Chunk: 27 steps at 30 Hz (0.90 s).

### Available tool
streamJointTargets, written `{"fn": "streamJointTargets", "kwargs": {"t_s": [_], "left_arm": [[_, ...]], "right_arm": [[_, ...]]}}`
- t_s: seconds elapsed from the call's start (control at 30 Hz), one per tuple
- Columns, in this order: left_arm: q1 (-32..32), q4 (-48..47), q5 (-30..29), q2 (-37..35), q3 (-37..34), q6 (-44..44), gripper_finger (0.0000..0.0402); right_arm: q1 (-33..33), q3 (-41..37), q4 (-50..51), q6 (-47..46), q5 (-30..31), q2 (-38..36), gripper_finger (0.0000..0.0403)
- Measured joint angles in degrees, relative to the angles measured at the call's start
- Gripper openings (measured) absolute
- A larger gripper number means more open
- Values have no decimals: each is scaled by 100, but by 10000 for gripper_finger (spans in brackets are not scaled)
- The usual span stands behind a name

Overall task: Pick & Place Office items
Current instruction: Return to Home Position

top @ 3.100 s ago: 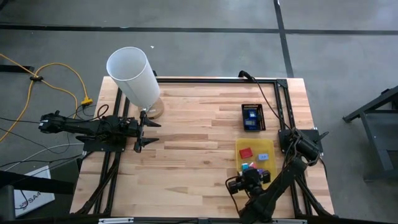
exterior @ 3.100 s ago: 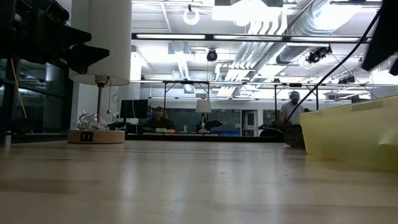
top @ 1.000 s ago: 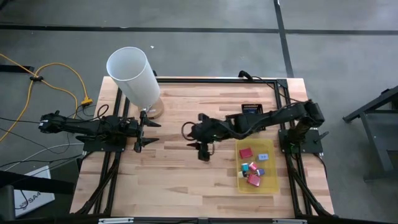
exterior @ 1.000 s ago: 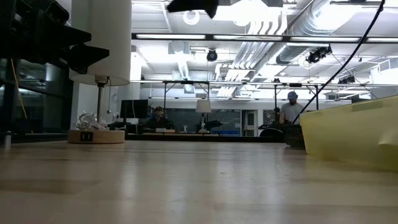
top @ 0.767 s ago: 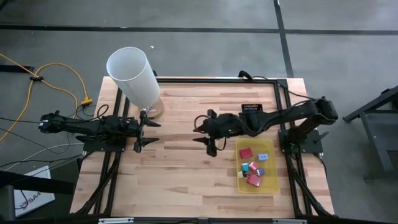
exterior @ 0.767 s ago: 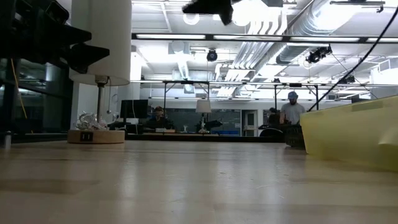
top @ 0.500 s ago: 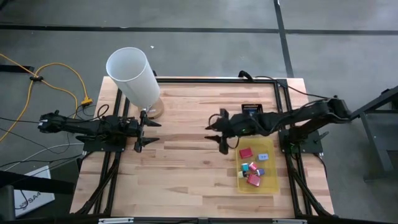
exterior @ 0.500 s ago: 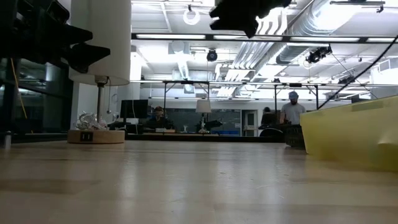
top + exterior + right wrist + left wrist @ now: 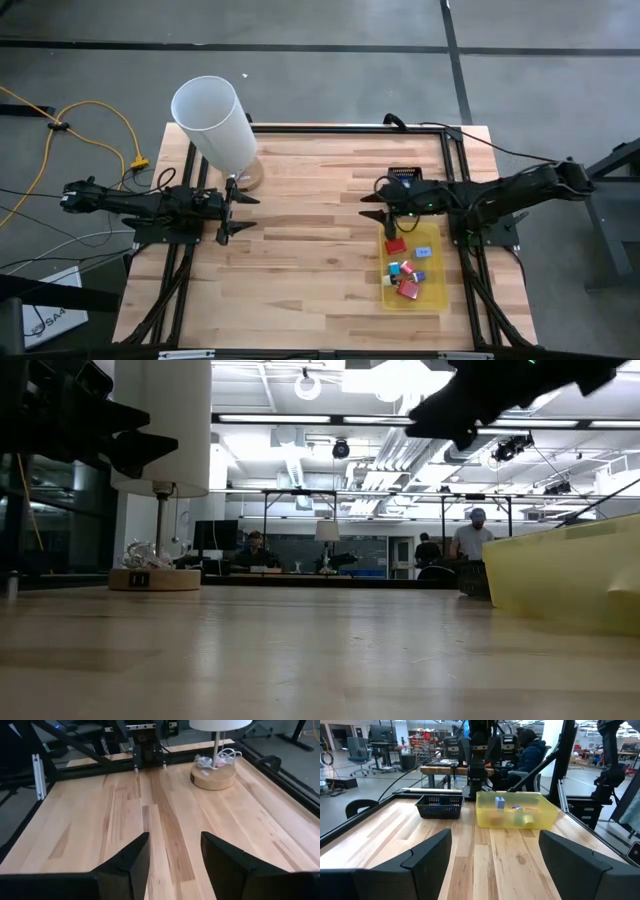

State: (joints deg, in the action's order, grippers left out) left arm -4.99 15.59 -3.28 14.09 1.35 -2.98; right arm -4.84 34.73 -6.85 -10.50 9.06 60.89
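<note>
Office items (image 9: 405, 272), small red, pink, blue, cyan and white blocks, lie together inside the yellow translucent tray (image 9: 436, 232) on the right side of the wooden table (image 9: 310, 260), just as they lay a second ago. What has changed is the right arm. Three seconds back it was folded low over the tray's near end, and a second ago its gripper hung over the middle of the table. Now the right gripper (image 9: 378, 216) has drawn back to the right and sits at the tray's far left corner, close to the red block (image 9: 396, 244), with the arm stretched out toward its base. Its two fingers stand apart and hold nothing; through the gap its wrist camera shows us bare planks and, at the upper right, the lamp (image 9: 213, 122) with its white shade and round wooden base. The left gripper (image 9: 240, 212) has not moved and rests at the left edge beside the lamp, fingers spread and empty. A black mesh basket (image 9: 408, 174) stands just beyond the tray. In the low view we see a small dark label (image 9: 139, 579) on the lamp base, too small for us to read.
</note>
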Motion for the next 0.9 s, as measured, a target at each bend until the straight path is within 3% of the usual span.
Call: {"fn": "streamJointTargets", "kwargs": {"t_s": [0.53, 0.9], "left_arm": [[0, 1, 2, 0, 1, 1, 293], [0, 0, 2, 0, 1, 1, 293]], "right_arm": [[13, -2083, -549, 157, -8, -2258, 162], [13, -2674, -510, 269, -65, -3302, 162]]}}
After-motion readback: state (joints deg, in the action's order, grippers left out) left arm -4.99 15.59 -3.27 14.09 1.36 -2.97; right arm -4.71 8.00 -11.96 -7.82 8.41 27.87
